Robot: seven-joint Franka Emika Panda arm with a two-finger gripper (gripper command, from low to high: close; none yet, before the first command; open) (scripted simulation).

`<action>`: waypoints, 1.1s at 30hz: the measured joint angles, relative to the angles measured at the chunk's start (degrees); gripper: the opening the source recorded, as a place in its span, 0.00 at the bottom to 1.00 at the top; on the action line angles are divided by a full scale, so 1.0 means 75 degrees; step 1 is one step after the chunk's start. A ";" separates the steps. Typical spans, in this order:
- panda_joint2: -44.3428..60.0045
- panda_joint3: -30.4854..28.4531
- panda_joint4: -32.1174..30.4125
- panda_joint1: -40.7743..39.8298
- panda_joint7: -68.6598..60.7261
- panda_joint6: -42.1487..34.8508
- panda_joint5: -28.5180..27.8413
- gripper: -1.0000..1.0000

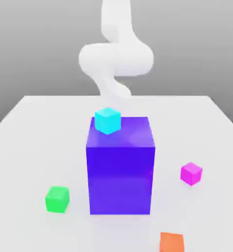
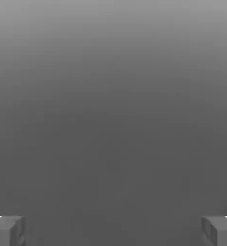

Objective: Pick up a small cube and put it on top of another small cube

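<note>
The magenta cube (image 1: pixel 191 174) sits on the pale table (image 1: pixel 49 128), toward the exterior view's right, turned so that one of its edges faces that camera. Between it and the green cube (image 1: pixel 57 199), well apart from both, stands the big blue-violet block (image 1: pixel 120 179). The green cube rests on the table toward the exterior view's left, its top bare. Nearer that camera than the block, and toward the view's right, lies the orange cube (image 1: pixel 172 242), partly cut off by the lower border. Up by the block's top I see the cyan cube (image 1: pixel 108 121), set toward the exterior view's left. My white arm (image 1: pixel 116 59) rises behind the block. In the hand view my claw (image 2: pixel 113 231) is released, its two fingers spread wide with nothing between them.
</note>
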 joint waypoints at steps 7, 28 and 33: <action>0.1281 0.0053 -0.1049 0.1317 -0.2260 0.0991 -0.0136 0.50; 0.5020 0.0346 -0.4121 0.4938 -0.9287 0.3899 0.0024 0.50; 0.6191 0.0360 -0.4272 0.5339 -0.9851 0.4839 -0.0126 0.50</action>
